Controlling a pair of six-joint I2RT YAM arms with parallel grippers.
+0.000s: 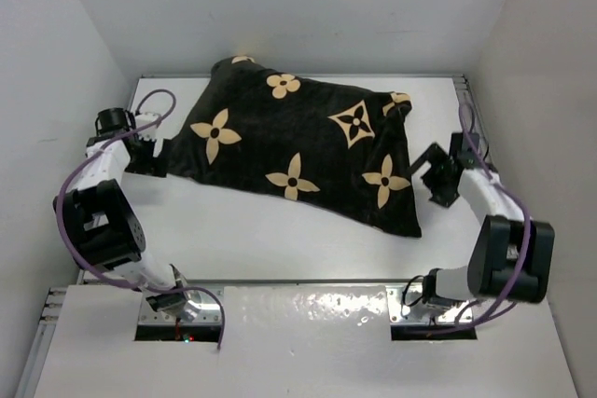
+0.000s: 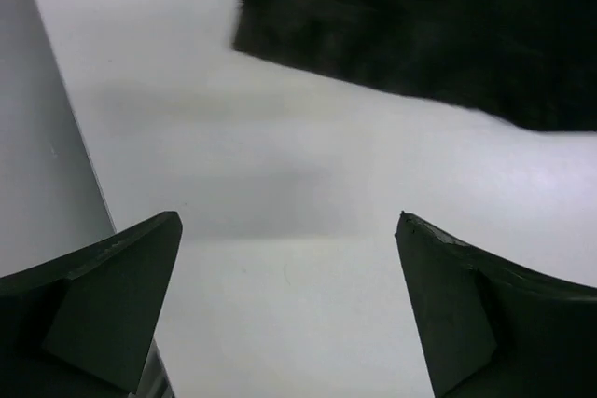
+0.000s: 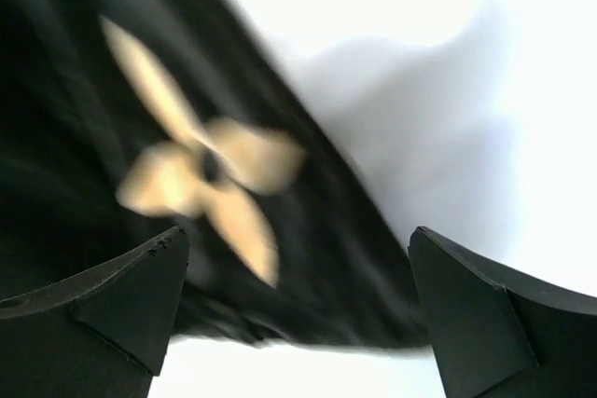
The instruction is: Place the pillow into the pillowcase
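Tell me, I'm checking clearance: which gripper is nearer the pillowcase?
Right. The right gripper hangs open over the pillowcase edge; the left gripper faces it across bare table.

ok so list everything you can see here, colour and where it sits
pillowcase: one, black with tan flower and star prints, lying bulged and skewed across the middle of the table
pillow: none clearly seen
pale patch: one, cream, at the case's far left corner; cannot tell what it is
table: one, white, under the case
walls: white, on the left, far and right sides
cables: two, purple, one looped along each arm
arms: two, white and black, bases at the near edge
left tool: one, dark fingers, open, empty, by the case's left end
right tool: one, dark fingers, open, empty, by the case's right end
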